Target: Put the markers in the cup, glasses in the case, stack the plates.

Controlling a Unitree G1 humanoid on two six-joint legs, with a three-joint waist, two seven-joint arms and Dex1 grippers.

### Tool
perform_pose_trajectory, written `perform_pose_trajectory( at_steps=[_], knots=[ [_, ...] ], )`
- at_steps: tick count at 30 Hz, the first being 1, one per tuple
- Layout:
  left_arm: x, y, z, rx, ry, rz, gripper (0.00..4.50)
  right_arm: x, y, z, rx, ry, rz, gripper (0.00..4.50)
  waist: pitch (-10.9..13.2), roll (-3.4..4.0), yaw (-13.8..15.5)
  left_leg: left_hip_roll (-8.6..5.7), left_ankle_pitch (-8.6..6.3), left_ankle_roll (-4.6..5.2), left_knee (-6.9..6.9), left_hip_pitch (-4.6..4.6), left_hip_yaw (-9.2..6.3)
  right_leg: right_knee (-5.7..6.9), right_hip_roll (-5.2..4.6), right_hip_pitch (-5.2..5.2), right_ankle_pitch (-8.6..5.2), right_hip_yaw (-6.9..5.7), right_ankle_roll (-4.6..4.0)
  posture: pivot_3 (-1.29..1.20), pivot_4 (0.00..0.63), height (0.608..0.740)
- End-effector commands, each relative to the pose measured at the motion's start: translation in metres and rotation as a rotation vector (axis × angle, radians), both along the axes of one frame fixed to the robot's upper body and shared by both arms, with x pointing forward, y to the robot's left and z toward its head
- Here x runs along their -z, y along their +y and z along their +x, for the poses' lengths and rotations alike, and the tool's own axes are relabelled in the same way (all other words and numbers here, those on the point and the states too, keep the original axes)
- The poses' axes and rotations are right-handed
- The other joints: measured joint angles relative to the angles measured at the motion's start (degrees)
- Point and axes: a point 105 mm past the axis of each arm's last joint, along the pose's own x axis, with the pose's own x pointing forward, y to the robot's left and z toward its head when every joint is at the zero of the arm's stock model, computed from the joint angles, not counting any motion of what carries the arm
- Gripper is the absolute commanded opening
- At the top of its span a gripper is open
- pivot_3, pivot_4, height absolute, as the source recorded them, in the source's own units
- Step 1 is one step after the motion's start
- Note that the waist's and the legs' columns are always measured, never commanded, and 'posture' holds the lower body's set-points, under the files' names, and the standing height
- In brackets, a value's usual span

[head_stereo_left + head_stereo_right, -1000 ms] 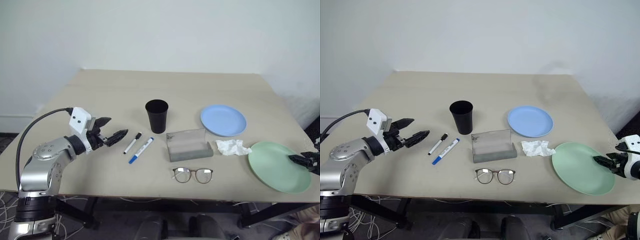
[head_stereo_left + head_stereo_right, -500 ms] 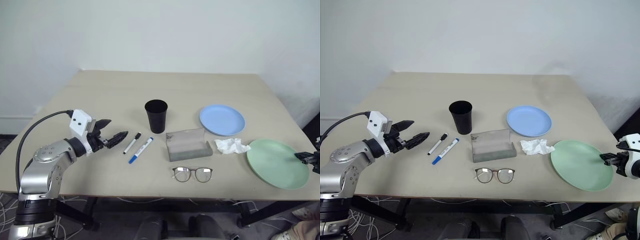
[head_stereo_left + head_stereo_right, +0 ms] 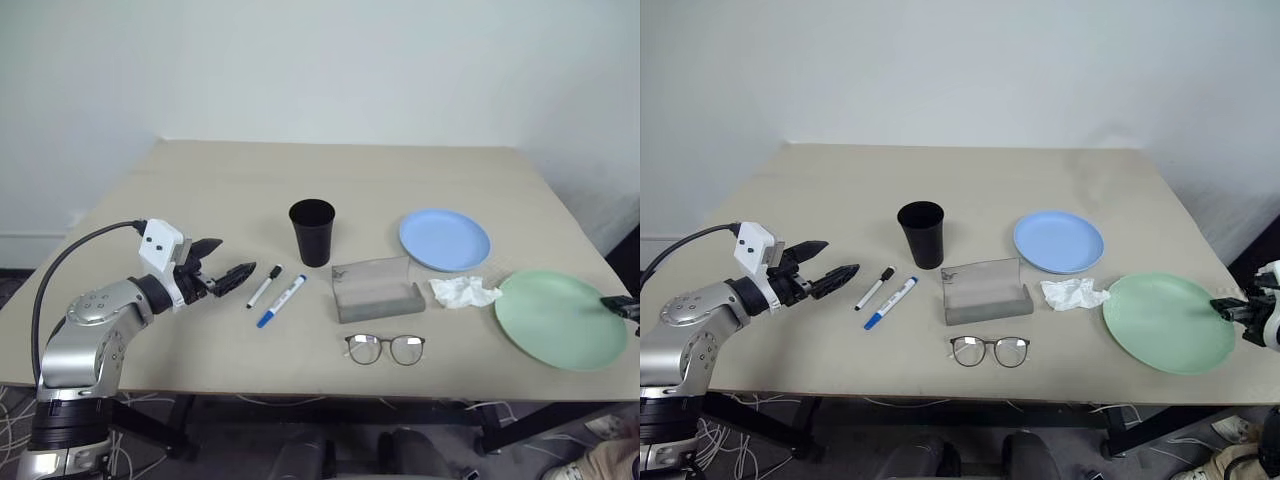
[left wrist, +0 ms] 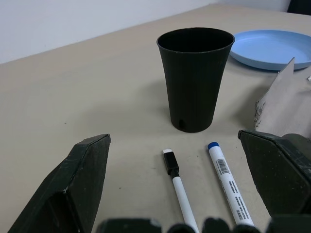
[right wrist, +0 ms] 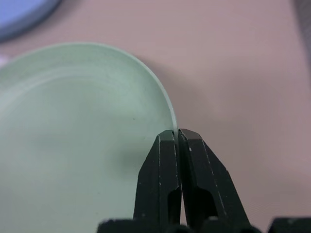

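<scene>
My right gripper (image 5: 176,138) is clamped on the rim of the green plate (image 3: 1165,322), at the table's (image 3: 940,190) right edge. My left gripper (image 3: 222,270) hovers spread wide beside the markers (image 3: 278,293). Cup (image 3: 313,232), case (image 3: 377,290), glasses (image 3: 386,349) and blue plate (image 3: 445,240) sit mid-table.

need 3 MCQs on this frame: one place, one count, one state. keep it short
1. Where do the glasses lie?
A. inside the case
B. on the table in front of the case
C. on the blue plate

2. How many markers lie by the cup?
A. one
B. two
C. three

3. What is the right tool doing?
A. shut on the green plate rim
B. open above the tissue
C. holding a marker

Answers: 1 B, the glasses sit on bare tabletop; 2 B, black-capped and blue-capped; 3 A, fingers pinch the rim in the right wrist view.
</scene>
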Motion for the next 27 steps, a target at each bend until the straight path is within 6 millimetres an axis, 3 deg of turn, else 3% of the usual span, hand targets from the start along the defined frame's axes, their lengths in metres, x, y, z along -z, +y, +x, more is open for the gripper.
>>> perform_pose_trajectory(
  at_steps=[1,7,13,18,27],
  knots=[
    [-0.015,-0.001,0.002,0.006,-0.061,0.017,4.50,-0.039,-0.014,0.007,0.101,-0.150,0.061,0.01,0.01,0.02,0.00,0.00,0.00,0.00,-0.01,0.00,0.00,0.00,0.00,-0.01,0.00,0.00,0.00,0.00,0.000,0.738],
    [-0.013,-0.001,0.002,0.006,-0.057,0.024,4.50,-0.048,-0.014,0.014,0.185,-0.216,0.211,0.01,0.01,0.03,-0.16,0.01,0.00,0.00,-0.05,0.00,0.00,0.00,0.01,-0.02,0.00,0.00,0.00,0.00,0.000,0.738],
    [-0.013,0.000,0.002,0.004,-0.057,0.030,4.50,-0.041,0.000,0.025,0.194,-0.207,0.311,0.01,0.01,0.06,-0.16,0.00,-0.03,0.03,-0.06,-0.02,0.02,-0.02,0.01,-0.03,0.00,0.00,0.00,0.00,0.000,0.738],
    [-0.015,0.002,0.002,0.003,-0.056,0.037,4.50,-0.034,0.046,0.050,0.042,-0.167,0.391,0.01,0.01,0.05,-0.73,0.04,-0.02,0.03,-0.06,0.00,0.08,-0.01,0.04,-0.02,0.01,0.02,0.01,0.00,0.000,0.738],
    [-0.017,0.005,0.003,-0.005,-0.057,0.049,4.50,-0.062,0.135,0.090,-0.182,-0.236,0.387,0.01,-0.02,0.17,-0.63,0.02,-0.05,0.05,-0.07,-0.06,0.01,0.00,0.01,-0.08,0.20,0.03,0.27,0.00,0.000,0.738]
  ],
)
